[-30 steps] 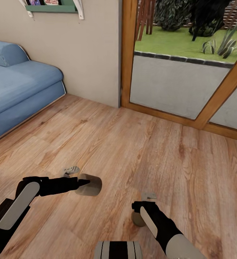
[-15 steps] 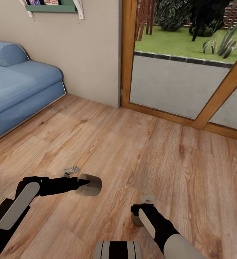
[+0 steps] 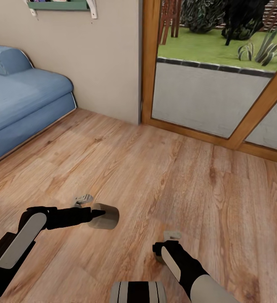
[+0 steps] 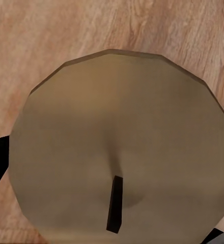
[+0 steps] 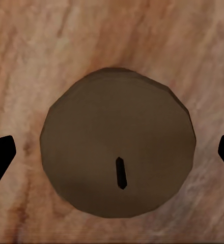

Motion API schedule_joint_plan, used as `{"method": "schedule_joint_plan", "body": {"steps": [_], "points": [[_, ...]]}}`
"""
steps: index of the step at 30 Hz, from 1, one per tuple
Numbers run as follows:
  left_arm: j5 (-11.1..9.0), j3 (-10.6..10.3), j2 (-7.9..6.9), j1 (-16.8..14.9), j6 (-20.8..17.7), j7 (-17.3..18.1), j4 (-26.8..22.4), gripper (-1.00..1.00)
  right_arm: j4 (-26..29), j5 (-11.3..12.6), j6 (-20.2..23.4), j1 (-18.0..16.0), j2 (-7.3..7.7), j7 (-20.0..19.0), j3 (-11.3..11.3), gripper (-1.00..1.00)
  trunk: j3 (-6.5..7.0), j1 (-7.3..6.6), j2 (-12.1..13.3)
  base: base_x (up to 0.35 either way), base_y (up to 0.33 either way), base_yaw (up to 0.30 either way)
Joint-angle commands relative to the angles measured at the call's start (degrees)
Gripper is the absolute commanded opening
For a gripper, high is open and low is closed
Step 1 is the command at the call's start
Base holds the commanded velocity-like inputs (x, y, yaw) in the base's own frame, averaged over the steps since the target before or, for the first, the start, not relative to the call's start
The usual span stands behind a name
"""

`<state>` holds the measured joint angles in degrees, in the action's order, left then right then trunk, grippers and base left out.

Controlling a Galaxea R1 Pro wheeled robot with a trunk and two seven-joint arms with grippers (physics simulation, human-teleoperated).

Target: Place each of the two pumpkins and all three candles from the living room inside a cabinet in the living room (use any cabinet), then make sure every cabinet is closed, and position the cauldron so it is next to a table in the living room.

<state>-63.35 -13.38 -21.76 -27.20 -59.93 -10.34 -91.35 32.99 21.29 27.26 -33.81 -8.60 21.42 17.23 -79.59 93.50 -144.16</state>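
Second candle [image 5: 118, 161] stands on the plank floor [image 3: 163, 168], wick up, centred between the right gripper [image 3: 167, 249]'s spread tips. Judgement: descend straight, close around mid-body. Left gripper [image 3: 97, 214] carries the first candle [image 3: 106, 216], clamped, well clear of the sofa [image 3: 20, 105].
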Motion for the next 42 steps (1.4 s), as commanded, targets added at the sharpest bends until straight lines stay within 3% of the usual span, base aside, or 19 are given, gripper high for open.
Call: {"method": "schedule_joint_plan", "body": {"steps": [1,13,17,28,34,42], "points": [[-0.72,-0.07,-0.04,-0.04,-0.07,-0.56,-0.05,-1.00,0.08,0.59,0.17,-0.03,0.03,0.55,0.35,1.00,-0.27,0.01,-0.03,0.000,0.000,0.000],[-0.72,-0.09,-0.05,-0.04,-0.07,-0.56,-0.05,-1.00,0.14,0.59,-0.56,-0.03,-0.01,0.55,0.35,1.00,-0.27,0.01,-0.03,0.000,0.000,0.000],[-0.72,-0.14,-0.08,-0.04,-0.07,-0.56,-0.05,-1.00,0.14,0.59,-0.74,-0.27,-0.01,0.55,0.35,1.00,-1.15,0.11,-0.09,0.000,0.000,0.000],[-0.72,-0.16,-0.11,-0.04,-0.07,-0.56,-0.05,-1.00,0.14,0.59,-0.80,-0.52,-0.01,0.55,0.35,1.00,-1.15,0.11,-0.09,0.000,0.000,0.000],[-0.72,-0.16,-0.09,-0.04,-0.07,-0.56,-0.05,-1.00,0.14,0.59,-0.80,-0.56,-0.01,0.55,0.35,1.00,-2.48,0.27,-0.17,0.000,0.000,0.000],[-0.74,-0.16,-0.11,-0.04,-0.07,-0.48,-0.05,-1.00,0.17,0.59,-0.82,-0.56,-0.01,0.55,0.35,1.00,-2.48,0.27,-0.17,0.000,0.000,0.000]]}}
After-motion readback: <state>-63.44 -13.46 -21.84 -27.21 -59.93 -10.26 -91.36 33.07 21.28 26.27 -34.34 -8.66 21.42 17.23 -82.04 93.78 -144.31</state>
